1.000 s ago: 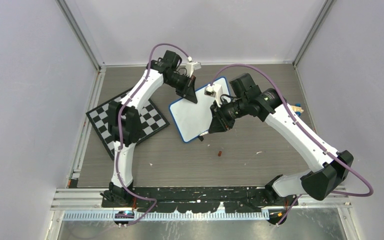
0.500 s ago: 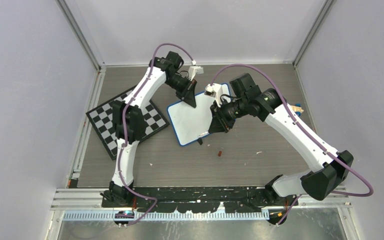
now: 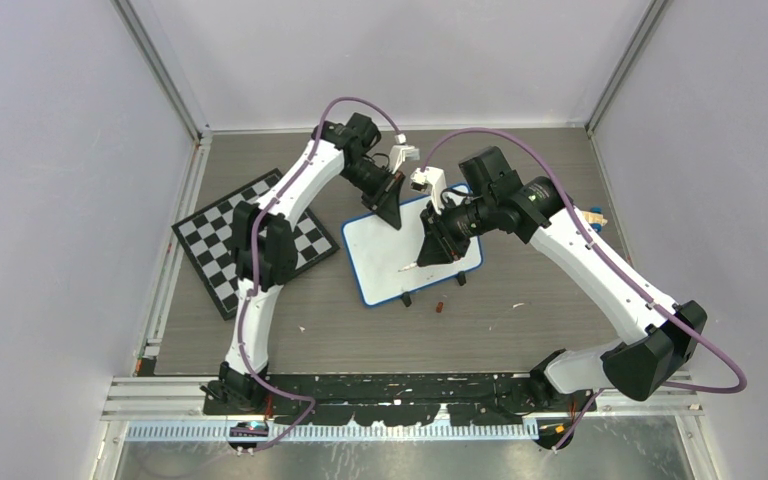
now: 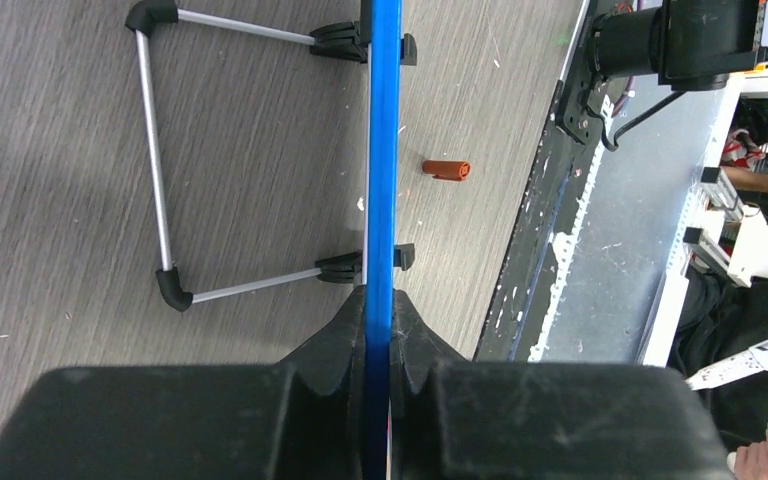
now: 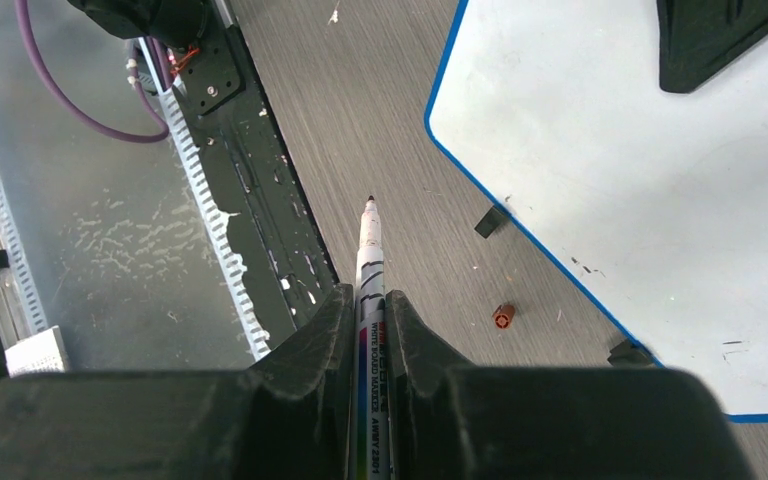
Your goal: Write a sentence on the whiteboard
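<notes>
Fingers of the left gripper point(image 3: 390, 208), seen from above, are pinching the far edge of the whiteboard point(image 3: 390, 262). The board is sitting in the middle of the table point(image 3: 520, 340), just right of the chessboard point(image 3: 205, 255). The right gripper point(image 3: 428, 252) is hanging over the board's right half, closed on a marker point(image 3: 411, 265) whose tip is pointing over the white surface. A small reddish cap point(image 3: 440, 306) is lying on the wood just near of the board.

The left wrist camera is looking along the board edge-on, and both fingers are pressing on its blue rim from either side. Two black clip feet point(image 4: 360, 42) are gripping that rim, and a silver wire stand point(image 4: 156, 160) is reaching out from them.

In the right wrist view the jaws are squeezing the marker's barrel. Its dark tip is showing against the wood beside the board's blue edge, and I cannot tell whether it is touching anything.
</notes>
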You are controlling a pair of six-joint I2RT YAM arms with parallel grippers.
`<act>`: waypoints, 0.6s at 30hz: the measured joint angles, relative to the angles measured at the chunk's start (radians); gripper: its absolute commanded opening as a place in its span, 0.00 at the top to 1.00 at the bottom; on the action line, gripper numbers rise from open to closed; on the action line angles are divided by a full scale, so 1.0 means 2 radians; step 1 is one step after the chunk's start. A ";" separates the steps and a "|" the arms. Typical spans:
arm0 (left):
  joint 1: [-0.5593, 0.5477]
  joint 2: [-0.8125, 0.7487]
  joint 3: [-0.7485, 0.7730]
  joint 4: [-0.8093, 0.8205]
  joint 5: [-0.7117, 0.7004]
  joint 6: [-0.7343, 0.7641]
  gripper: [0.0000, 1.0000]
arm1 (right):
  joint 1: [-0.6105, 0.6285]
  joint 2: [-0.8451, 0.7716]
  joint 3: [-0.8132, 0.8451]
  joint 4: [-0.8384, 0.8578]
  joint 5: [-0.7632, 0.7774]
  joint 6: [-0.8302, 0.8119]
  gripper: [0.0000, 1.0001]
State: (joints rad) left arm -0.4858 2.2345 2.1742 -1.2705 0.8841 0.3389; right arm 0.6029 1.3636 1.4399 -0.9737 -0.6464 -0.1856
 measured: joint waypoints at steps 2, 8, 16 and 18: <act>0.000 -0.002 -0.003 0.005 -0.001 -0.012 0.67 | 0.000 0.000 0.000 0.000 0.004 0.000 1.00; 0.001 -0.011 -0.010 0.025 -0.016 -0.040 0.40 | -0.001 -0.012 -0.007 0.000 0.039 0.004 1.00; 0.040 -0.084 -0.033 0.048 -0.019 -0.076 0.00 | -0.002 -0.023 -0.011 -0.002 0.070 0.007 1.00; 0.065 -0.126 -0.060 0.063 -0.019 -0.088 0.00 | -0.002 -0.023 -0.011 -0.006 0.073 0.007 1.00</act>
State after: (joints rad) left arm -0.3565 1.9831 2.0544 -1.1439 0.8455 0.1627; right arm 0.5980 1.3170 1.4174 -0.9863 -0.5003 -0.1707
